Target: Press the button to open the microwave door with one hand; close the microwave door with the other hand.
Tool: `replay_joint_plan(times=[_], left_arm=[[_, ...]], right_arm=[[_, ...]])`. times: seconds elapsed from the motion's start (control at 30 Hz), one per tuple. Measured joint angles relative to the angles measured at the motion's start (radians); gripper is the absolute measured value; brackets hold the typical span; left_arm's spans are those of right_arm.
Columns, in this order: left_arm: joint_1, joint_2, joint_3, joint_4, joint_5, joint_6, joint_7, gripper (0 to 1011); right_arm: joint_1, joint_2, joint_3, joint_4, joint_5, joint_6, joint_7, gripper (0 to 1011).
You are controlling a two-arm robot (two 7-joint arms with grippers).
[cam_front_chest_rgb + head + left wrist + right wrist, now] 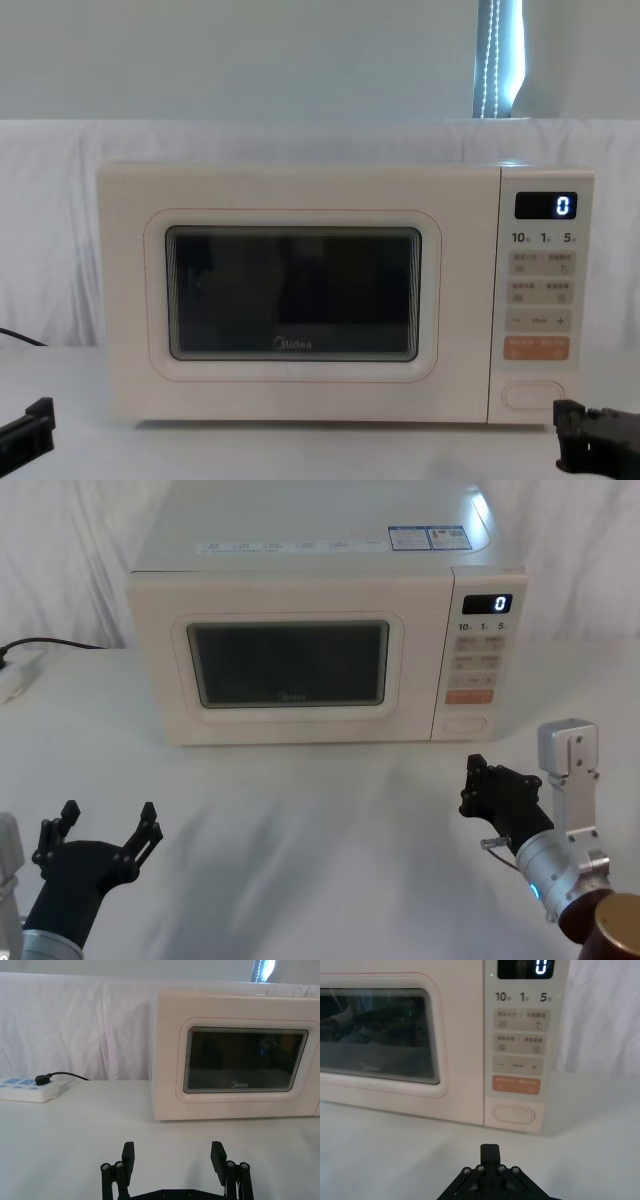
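Microwave door [288, 670]: seen shut flush against the cream oven body, its dark window and grey logo facing the robot; it takes up the broad left part of the front, at the back of the white bench [300, 820].
Button [464, 723]: the wide cream pill-shaped key is found at the bottom of the narrow control panel [478, 660], directly under the orange key [469, 696] (the display [487, 604] above reads 0).
Right claw [474, 780]: held low over the bench in front of the control panel, pointed toward the button and apart from it; in the right wrist view its fingers [490, 1151] are pressed together into a single narrow tip, with nothing held.
Left claw [108, 822]: held near the bench's front left, well apart from the oven, its fingers spread wide and nothing between them; in the left wrist view the door is faced across bare bench.
Power strip [27, 1089]: laid on the bench to the oven's left, with a black plug [44, 1079] and cable seated in it.
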Motion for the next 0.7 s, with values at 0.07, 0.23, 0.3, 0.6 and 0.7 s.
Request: replay_joint_plan(times=[0.07,0.23,0.3,0.6,0.7], left_arm=[[0.000,0.000,0.000,0.000,0.000,0.000,0.000,1001],[0.000,0.000,0.000,0.000,0.000,0.000,0.000,1001],[0.000,0.000,0.000,0.000,0.000,0.000,0.000,1001],[0.000,0.000,0.000,0.000,0.000,0.000,0.000,1001],[0.000,0.000,0.000,0.000,0.000,0.000,0.000,1001]], right_arm=[[0.013,-0.002,0.004,0.017,0.001,-0.002,0.002,0],[0.066,-0.005,0.012,0.079,0.000,-0.009,0.007,0],[0.079,-0.005,0.014,0.094,0.000,-0.010,0.009,0],[0.167,-0.008,0.010,0.194,-0.009,-0.009,0.025,0],[0.192,-0.009,0.006,0.225,-0.014,-0.007,0.028,0]])
